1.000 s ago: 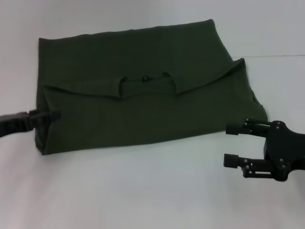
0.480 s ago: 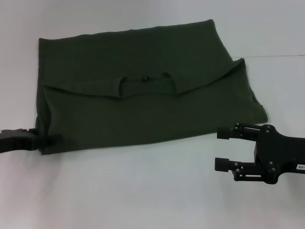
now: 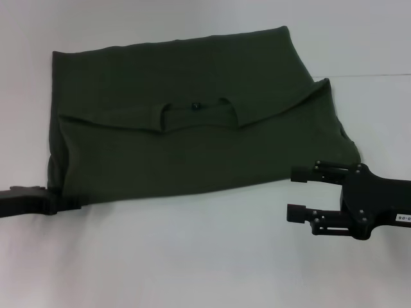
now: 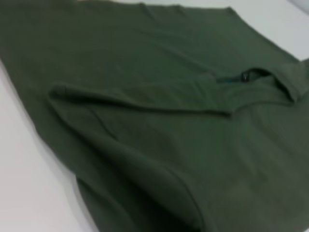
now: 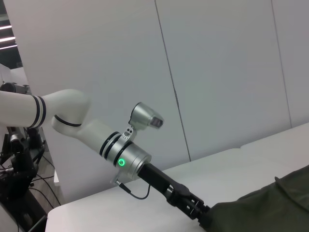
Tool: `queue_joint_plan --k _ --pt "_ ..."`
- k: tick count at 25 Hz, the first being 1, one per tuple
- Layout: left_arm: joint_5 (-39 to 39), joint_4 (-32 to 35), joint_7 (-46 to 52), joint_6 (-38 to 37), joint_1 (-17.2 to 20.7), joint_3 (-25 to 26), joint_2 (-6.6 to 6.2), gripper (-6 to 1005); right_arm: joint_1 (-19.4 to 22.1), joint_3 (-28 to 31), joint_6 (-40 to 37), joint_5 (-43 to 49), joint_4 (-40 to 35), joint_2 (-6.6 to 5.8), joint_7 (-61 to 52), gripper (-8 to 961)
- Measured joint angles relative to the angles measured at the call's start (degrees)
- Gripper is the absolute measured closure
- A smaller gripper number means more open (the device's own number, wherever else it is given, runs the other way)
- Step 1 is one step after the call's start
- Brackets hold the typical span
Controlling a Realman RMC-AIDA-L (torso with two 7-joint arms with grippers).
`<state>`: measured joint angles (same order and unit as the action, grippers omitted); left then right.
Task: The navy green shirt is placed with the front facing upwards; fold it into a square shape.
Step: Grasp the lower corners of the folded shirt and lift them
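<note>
Olive-green cotton shirt (image 3: 192,122), dark, lying flat on the white table (image 3: 192,256). It is partly folded: a fold edge runs across the middle from left to right, and the round collar (image 3: 196,115) sits at that edge near the centre, with a small dark label showing inside it. The far layer stretches back to the far edge of the cloth; the near layer reaches forward to a long straight near edge. The right end is rounded and slightly bunched. No lettering shows on the upper side.

Left claw (image 3: 67,200), black, low at the near left corner of the shirt, touching or tucked against the cloth there; its tips are hidden by the fabric, so whether it grips the corner cannot be told. The left wrist view shows shirt and some white table: a raised ridge of cloth, the fold line and the collar (image 4: 251,77) beyond it.

Right claw (image 3: 297,192), black, over bare table just off the near right corner of the shirt, apart from the cloth. Its two fingers (image 3: 302,173) point left and stand wide apart, holding nothing.

Right wrist view: the left arm (image 5: 87,130), white and silver with a green light, reaching down to the shirt's edge (image 5: 260,205) on the table.
</note>
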<state>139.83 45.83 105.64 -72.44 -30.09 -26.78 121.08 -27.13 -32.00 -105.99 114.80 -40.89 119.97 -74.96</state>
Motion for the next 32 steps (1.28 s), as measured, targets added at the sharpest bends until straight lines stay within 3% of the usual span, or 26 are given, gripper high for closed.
queue_joint_plan --k 3,9,19,28,32 --pt "0.6 0.0 -0.2 0.5 0.0 -0.8 0.06 140 -0.1 0.0 0.0 0.0 0.0 -0.02 0.0 145" --pt "0.2 0.0 -0.8 2.1 0.0 -1.1 0.07 312 -0.1 0.1 0.2 0.0 0.0 -0.09 0.0 151" --pt "0.0 0.0 -2.3 0.9 0.0 -0.9 0.01 785 0.3 0.7 0.3 -0.1 0.0 -0.01 0.0 150" --pt "0.0 0.1 -3.3 0.0 0.0 -1.1 -0.07 972 0.2 1.3 3.9 -0.2 -0.1 -0.21 -4.3 150" --pt "0.1 0.3 -3.9 -1.7 0.1 -0.7 -0.26 983 0.5 4.0 9.7 -0.2 -0.3 -0.24 -7.2 149"
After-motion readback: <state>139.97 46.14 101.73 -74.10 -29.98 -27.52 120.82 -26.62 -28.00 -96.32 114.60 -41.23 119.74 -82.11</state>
